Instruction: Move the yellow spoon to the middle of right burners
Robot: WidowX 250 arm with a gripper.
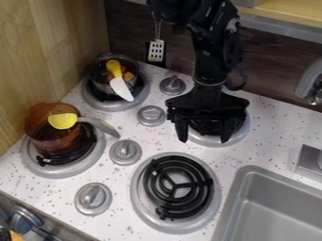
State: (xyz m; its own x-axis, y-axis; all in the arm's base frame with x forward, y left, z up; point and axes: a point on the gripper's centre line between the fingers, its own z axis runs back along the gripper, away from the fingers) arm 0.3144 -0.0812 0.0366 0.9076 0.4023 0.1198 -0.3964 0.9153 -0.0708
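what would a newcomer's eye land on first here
The black robot arm, most likely, with its open pincer hanging over the back right burner. Next, probably the bright yellow spoon at the top of the amber pot, on the front left burner.

An amber pot (45, 139) sits on a burner (55, 172) beside the wooden wall (39, 52). Farther back, a dark pot (95, 80) rests on another burner (116, 106), holding orange-brown pieces (129, 76) and a white-bladed knife (121, 88) with its yellow handle inward. Four grey knobs (125, 152) stand on the speckled desk (270, 122). A white slotted utensil (156, 50) hangs behind; a metal sink (277, 207) and faucet (309, 81) lie opposite the pots.
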